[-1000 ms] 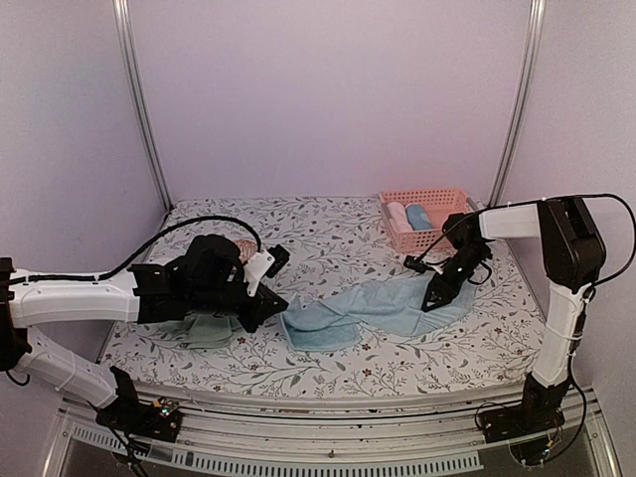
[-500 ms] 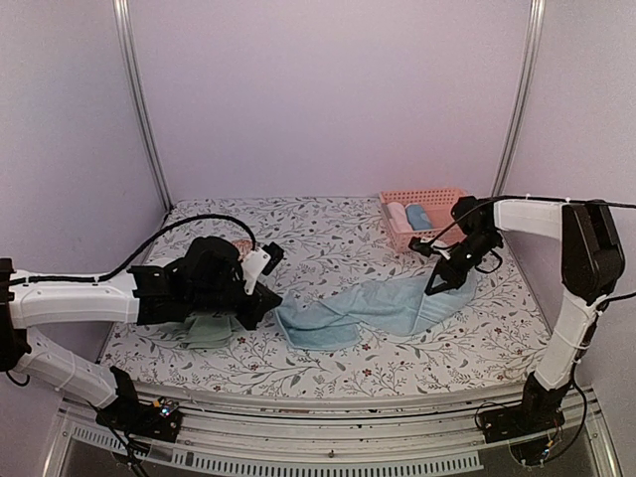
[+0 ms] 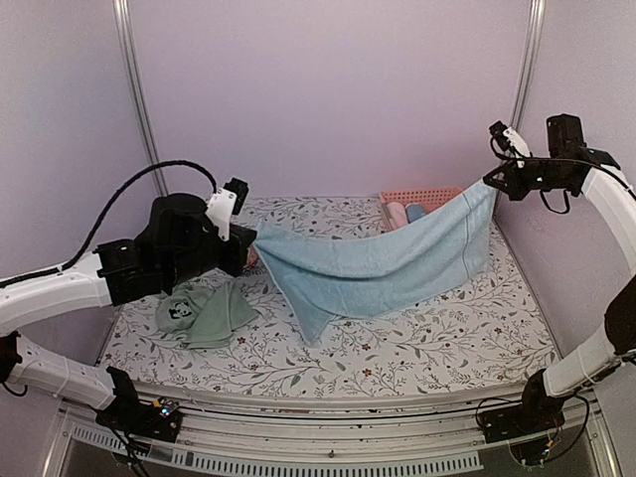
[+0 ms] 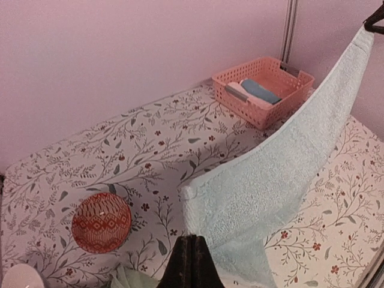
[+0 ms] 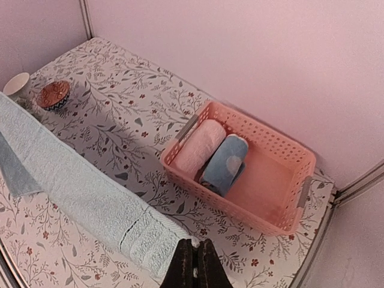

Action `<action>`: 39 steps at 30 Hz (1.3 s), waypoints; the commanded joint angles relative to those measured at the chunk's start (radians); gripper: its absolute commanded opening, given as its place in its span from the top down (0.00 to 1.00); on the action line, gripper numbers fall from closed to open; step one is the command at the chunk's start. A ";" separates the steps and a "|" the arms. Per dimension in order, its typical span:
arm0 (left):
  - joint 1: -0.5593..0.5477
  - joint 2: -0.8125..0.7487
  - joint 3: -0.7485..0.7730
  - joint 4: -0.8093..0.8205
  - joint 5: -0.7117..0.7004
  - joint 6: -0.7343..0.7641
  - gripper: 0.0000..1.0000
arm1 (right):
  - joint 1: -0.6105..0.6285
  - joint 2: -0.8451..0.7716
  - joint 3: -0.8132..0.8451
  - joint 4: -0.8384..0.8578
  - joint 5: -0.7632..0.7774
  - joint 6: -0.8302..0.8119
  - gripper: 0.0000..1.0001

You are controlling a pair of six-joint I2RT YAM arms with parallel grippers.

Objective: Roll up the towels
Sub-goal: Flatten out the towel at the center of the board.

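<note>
Blue towel (image 3: 378, 268) hangs slung btwn both arms, sagging low over the table (image 3: 447, 338). L gripper (image 4: 191, 255) is pinched tight on one corner, R gripper (image 5: 193, 258) clamped on the far corner. Soft, light terry that droops, so corners look the best hold. Green towel (image 3: 204, 313) lies crumpled on the table, left side.

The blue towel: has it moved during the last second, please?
Yes: the blue towel rose off the table and now partly hides the pink basket.
</note>
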 commanded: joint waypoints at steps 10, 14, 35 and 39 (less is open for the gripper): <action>0.012 -0.063 0.205 0.000 -0.029 0.142 1.00 | -0.068 -0.190 -0.011 0.146 0.250 0.173 0.98; 0.003 -0.074 0.117 0.024 0.048 0.092 1.00 | -0.068 -0.298 -0.257 0.197 0.316 0.124 0.98; -0.313 -0.129 -0.066 0.213 -0.151 0.141 1.00 | -0.093 -0.699 -0.540 0.032 0.165 -0.003 0.98; -0.068 0.123 0.046 0.136 -0.013 -0.002 1.00 | -0.093 -0.500 -0.667 0.225 0.336 0.004 0.98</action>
